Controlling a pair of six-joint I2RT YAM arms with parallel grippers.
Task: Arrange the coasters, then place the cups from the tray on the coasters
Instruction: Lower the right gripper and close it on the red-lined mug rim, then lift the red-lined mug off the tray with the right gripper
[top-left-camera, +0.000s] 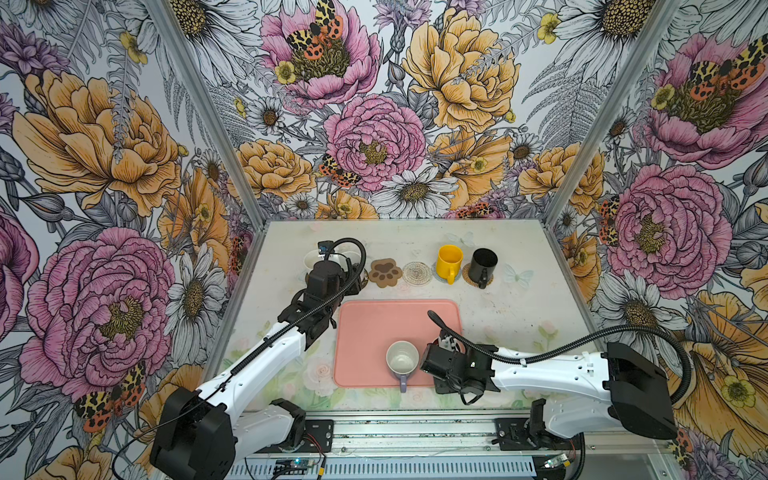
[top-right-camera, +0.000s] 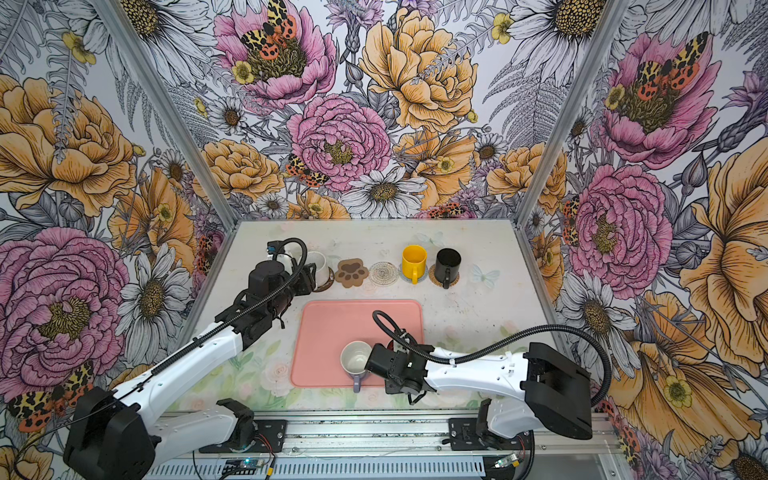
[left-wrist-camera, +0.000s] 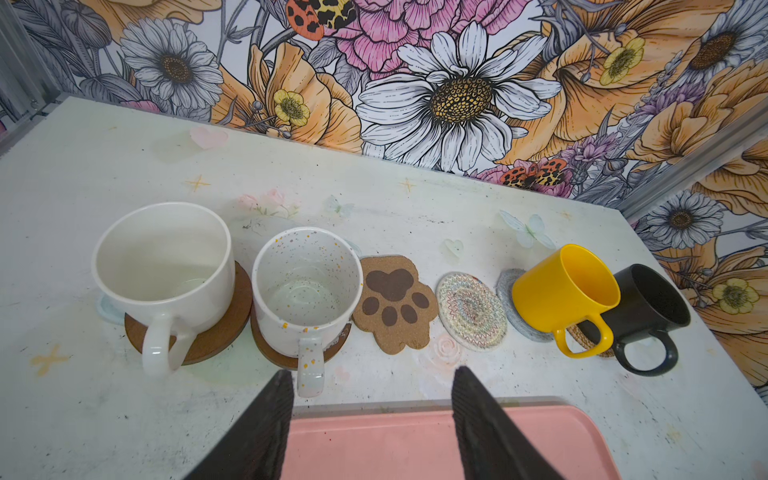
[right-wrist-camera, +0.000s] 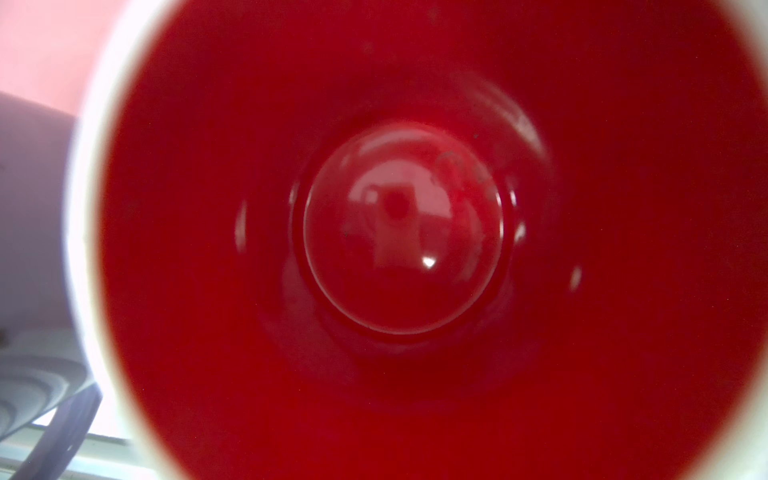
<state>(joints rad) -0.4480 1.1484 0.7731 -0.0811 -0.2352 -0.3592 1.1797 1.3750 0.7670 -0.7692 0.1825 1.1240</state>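
The left wrist view shows a white cup (left-wrist-camera: 166, 266) and a speckled cup (left-wrist-camera: 305, 282) on dark brown coasters (left-wrist-camera: 216, 332). The paw coaster (left-wrist-camera: 390, 303) and clear coaster (left-wrist-camera: 471, 309) are bare. A yellow cup (left-wrist-camera: 565, 291) and a black cup (left-wrist-camera: 648, 307) stand on the last two coasters. My left gripper (left-wrist-camera: 374, 376) hangs open and empty beside the speckled cup's handle. On the pink tray (top-left-camera: 374, 324) stands a lavender cup (top-left-camera: 402, 360). My right gripper (top-left-camera: 440, 353) sits right over a red-inside cup (right-wrist-camera: 415, 228) beside it. Its fingers are hidden.
The cups and coasters form one row along the back of the table, between the tray and the floral back wall. Floral side walls close in the table left and right. The tray's far half (top-right-camera: 357, 320) is bare.
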